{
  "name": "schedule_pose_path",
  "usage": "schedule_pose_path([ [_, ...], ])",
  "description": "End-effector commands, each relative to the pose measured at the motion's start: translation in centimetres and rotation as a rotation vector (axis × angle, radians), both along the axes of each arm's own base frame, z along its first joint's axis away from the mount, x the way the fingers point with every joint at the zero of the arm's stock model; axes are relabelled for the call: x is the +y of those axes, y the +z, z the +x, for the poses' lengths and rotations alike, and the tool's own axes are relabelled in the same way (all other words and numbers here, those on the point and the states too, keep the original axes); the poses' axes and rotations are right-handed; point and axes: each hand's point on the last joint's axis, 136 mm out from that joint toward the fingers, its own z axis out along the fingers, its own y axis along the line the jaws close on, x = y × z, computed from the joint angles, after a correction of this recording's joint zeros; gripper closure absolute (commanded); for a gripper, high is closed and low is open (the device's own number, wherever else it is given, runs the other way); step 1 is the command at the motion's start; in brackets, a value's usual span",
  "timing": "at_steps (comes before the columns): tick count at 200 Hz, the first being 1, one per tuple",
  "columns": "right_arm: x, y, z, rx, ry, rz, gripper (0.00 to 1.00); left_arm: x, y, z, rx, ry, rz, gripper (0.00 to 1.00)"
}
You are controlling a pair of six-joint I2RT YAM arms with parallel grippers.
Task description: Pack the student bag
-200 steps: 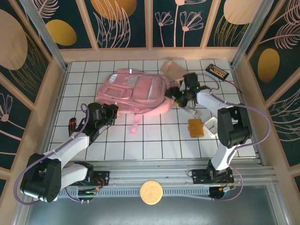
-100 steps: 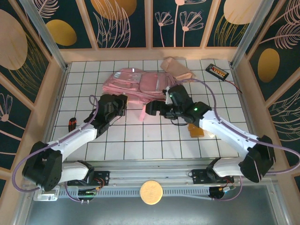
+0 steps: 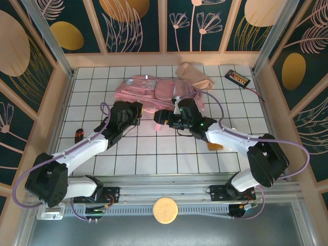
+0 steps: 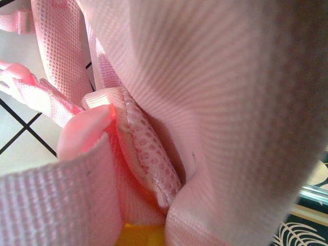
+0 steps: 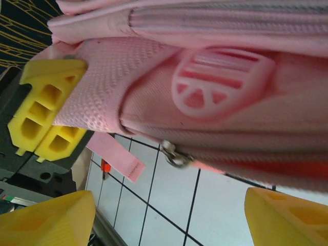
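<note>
The pale-pink student bag lies bunched at the back middle of the tiled table. My left gripper is shut on the bag's near left edge. In the left wrist view pink mesh and webbing press close, with a sliver of yellow finger at the bottom. My right gripper stands open just in front of the bag's near edge. In the right wrist view its fingertips flank bare tile below a silver zipper pull. The left gripper's yellow fingers pinch the bag there.
A tan paper pouch lies behind the bag and a black device at the back right. An orange-brown flat item peeks out under the right arm. A black-and-orange tool sits at the left. A loose pink strap end hangs down.
The bag went from lying flat to bunched up toward the back. My right gripper swung left from the bag's right side to its near edge. My left gripper moved up, still shut on it.
</note>
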Motion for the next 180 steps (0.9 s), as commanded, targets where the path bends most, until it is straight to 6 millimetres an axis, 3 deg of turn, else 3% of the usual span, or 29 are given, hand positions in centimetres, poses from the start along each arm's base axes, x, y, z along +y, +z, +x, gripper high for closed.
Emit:
schedule_pose_path([
  [1, 1.0, 1.9, 1.2, -0.06, -0.004, 0.066, 0.25, -1.8, 7.2, 0.1, -0.17, -0.048, -0.154, 1.0],
  [97, 1.5, 0.9, 3.1, -0.14, 0.008, 0.051, 0.35, -2.0, 7.3, -0.4, -0.155, -0.053, -0.176, 1.0],
  [180, 0.7, 0.5, 4.2, -0.132, -0.004, 0.038, 0.78, -2.1, 7.4, -0.1, -0.149, -0.051, -0.171, 1.0],
])
